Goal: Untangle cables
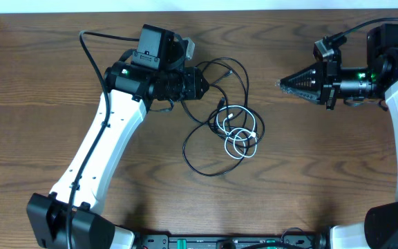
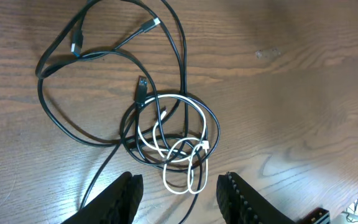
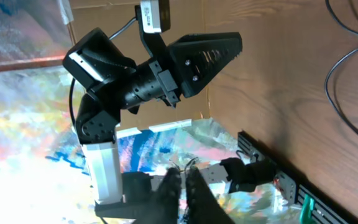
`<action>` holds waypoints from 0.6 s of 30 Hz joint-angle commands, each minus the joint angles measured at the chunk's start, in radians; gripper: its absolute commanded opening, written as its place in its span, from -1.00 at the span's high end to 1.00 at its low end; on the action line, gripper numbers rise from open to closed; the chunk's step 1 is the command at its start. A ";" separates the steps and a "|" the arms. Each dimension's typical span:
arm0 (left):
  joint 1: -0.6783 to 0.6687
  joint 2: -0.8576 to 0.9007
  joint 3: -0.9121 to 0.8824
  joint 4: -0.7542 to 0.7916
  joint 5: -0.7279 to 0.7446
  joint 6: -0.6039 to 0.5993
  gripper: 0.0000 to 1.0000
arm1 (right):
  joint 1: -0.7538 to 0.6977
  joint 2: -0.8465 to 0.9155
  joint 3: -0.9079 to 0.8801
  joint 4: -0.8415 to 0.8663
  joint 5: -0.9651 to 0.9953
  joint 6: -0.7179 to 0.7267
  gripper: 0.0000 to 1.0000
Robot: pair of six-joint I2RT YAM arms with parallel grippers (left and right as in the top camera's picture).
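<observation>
Left jaws parted, facing the tangled cables point(image 2: 178, 144).

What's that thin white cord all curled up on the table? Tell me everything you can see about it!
The thin white cord looks like smooth plastic. It is curled into a few small overlapping loops and lies flat on the brown wooden table. A small white plug shows at one end. The long black cable winds through and around its loops, so the two are tangled. Nothing else touches it.
</observation>
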 commanded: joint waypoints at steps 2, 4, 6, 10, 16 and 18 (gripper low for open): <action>0.003 0.006 -0.006 -0.003 -0.006 0.019 0.10 | -0.002 0.000 -0.001 0.000 -0.025 -0.002 0.98; 0.003 0.006 -0.006 -0.003 -0.006 0.019 0.11 | -0.002 0.000 -0.001 0.006 -0.024 -0.008 0.98; 0.003 0.006 -0.006 -0.002 -0.006 0.019 0.11 | 0.000 0.000 -0.001 0.021 -0.014 -0.013 0.98; 0.003 0.006 -0.006 -0.002 -0.006 0.020 0.11 | 0.024 0.000 -0.001 0.083 0.139 -0.013 0.98; 0.003 0.006 -0.006 -0.002 -0.008 0.020 0.10 | 0.136 0.000 -0.003 0.153 0.616 -0.012 0.98; 0.003 0.008 -0.006 -0.002 -0.018 0.019 0.11 | 0.185 0.000 -0.011 0.178 0.774 -0.011 0.98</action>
